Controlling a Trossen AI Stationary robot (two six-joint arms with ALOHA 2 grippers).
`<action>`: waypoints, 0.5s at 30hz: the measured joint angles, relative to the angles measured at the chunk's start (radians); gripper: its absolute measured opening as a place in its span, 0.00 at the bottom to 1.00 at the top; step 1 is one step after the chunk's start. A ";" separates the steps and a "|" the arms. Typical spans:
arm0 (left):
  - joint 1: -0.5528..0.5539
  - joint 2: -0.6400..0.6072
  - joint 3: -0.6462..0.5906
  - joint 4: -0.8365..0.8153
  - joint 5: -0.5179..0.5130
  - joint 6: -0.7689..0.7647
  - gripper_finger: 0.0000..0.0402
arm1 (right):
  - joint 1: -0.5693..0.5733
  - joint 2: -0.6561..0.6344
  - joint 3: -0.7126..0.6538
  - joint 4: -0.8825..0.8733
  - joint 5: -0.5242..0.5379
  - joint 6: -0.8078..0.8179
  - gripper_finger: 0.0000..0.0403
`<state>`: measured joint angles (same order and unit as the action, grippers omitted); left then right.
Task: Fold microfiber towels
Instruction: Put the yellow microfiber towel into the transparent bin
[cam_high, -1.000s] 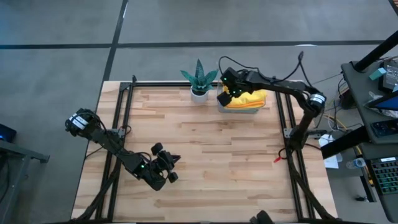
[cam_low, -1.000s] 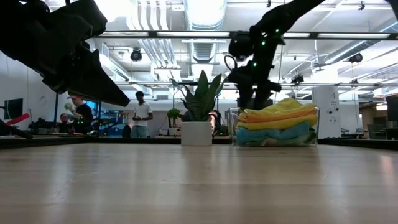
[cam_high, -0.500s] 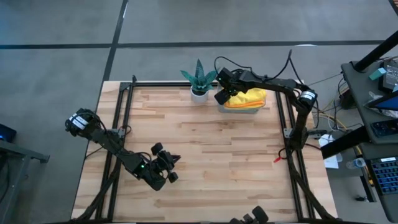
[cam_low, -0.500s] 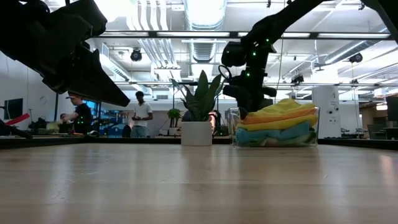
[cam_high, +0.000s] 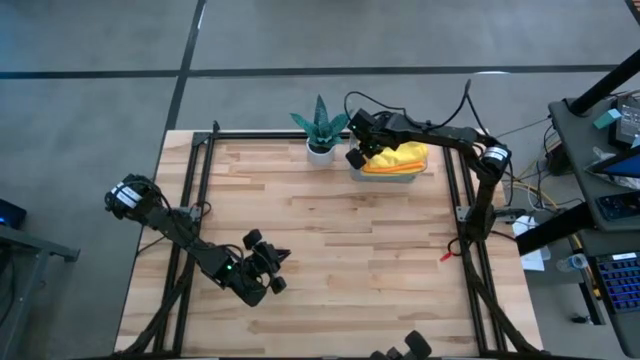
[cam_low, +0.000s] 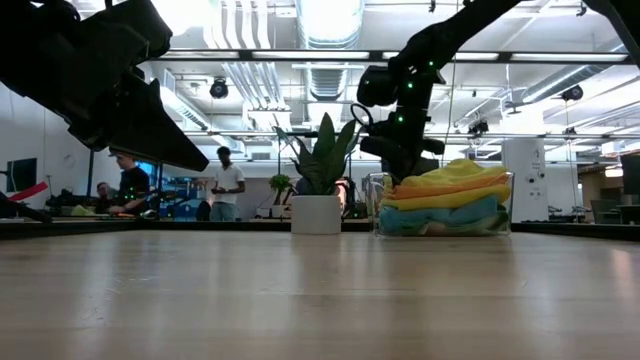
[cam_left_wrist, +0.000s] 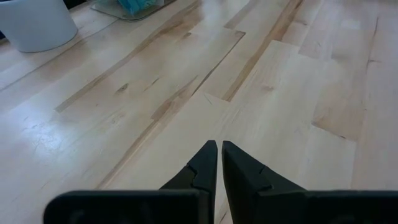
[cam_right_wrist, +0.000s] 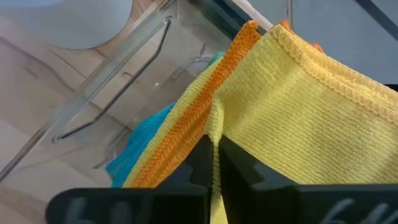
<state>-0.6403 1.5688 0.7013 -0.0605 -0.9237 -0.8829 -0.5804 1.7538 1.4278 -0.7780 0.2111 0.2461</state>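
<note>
Right gripper (cam_right_wrist: 214, 155) is down at the stack of soft microfiber towels (cam_low: 445, 195), which sits in the clear plastic tray (cam_low: 378, 205) at the far edge of the pale wooden table (cam_high: 330, 260), just beside the spiky green plant in its white pot (cam_high: 320, 128). In the right wrist view the two dark fingers (cam_right_wrist: 239, 168) are pressed together, with a thin fold of the bright yellow top towel (cam_right_wrist: 292, 106) pinched between them. That is a narrow, closed grip right at the yellow cloth's edge. Under the yellow one an orange towel (cam_right_wrist: 205, 112) shows as a stitched band, another yellow layer below that, and a sky blue towel (cam_right_wrist: 140, 146) under that, with a green one lowest. From table height the pile reads yellow, orange, yellow, blue, green, heaped above the tray rim, with the right arm's gripper at the pile's corner nearest the plant. From overhead, the right gripper (cam_high: 362, 150) sits over the plant-side end of the tray, with yellow cloth showing past it.

Left gripper (cam_high: 272, 262) waits well apart, low over the bare near-left part of the table, fingers (cam_left_wrist: 205, 163) drawn together with only a sliver between them, holding nothing. People stand in the room far behind the table.
</note>
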 joint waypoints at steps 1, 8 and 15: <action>0.000 0.000 0.000 0.000 0.000 0.000 0.02 | 0.000 0.000 0.000 0.001 0.000 0.000 0.02; 0.000 0.000 0.000 0.000 0.000 0.000 0.02 | 0.008 -0.015 -0.001 0.027 0.000 -0.004 0.02; 0.000 0.000 0.000 0.000 0.000 0.000 0.02 | 0.018 -0.028 0.031 0.033 -0.002 0.037 0.02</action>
<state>-0.6403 1.5688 0.7013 -0.0601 -0.9234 -0.8831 -0.5629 1.7260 1.4585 -0.7455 0.2092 0.2830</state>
